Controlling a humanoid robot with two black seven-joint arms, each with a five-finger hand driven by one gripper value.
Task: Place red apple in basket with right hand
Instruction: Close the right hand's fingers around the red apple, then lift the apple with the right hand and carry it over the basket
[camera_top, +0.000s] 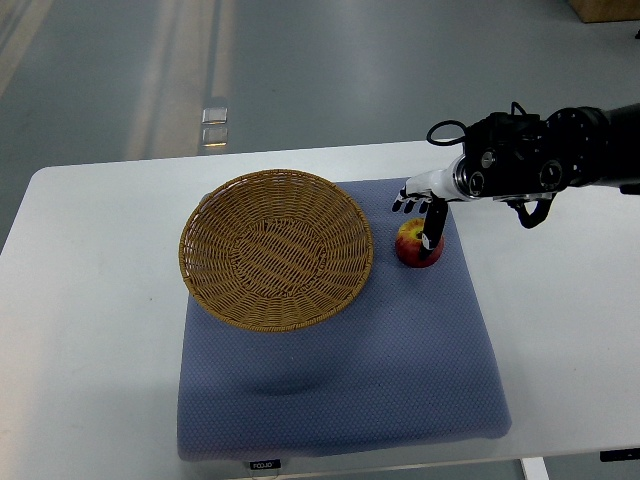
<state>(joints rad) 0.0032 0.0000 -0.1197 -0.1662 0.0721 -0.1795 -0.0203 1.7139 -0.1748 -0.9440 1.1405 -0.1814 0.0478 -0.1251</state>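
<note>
— What lay around the right hand (418, 212)?

— One round woven wicker basket (276, 248) sat empty to its left on a blue padded mat (340, 380), which covered part of the white tabletop (90, 320). Nothing stood between them.

— And the fruit?

— One red apple with a yellow patch (418, 244) rested on the mat just below the hand. The fingers hung loosely spread; one dark finger lay against the apple, no grasp closed.
</note>
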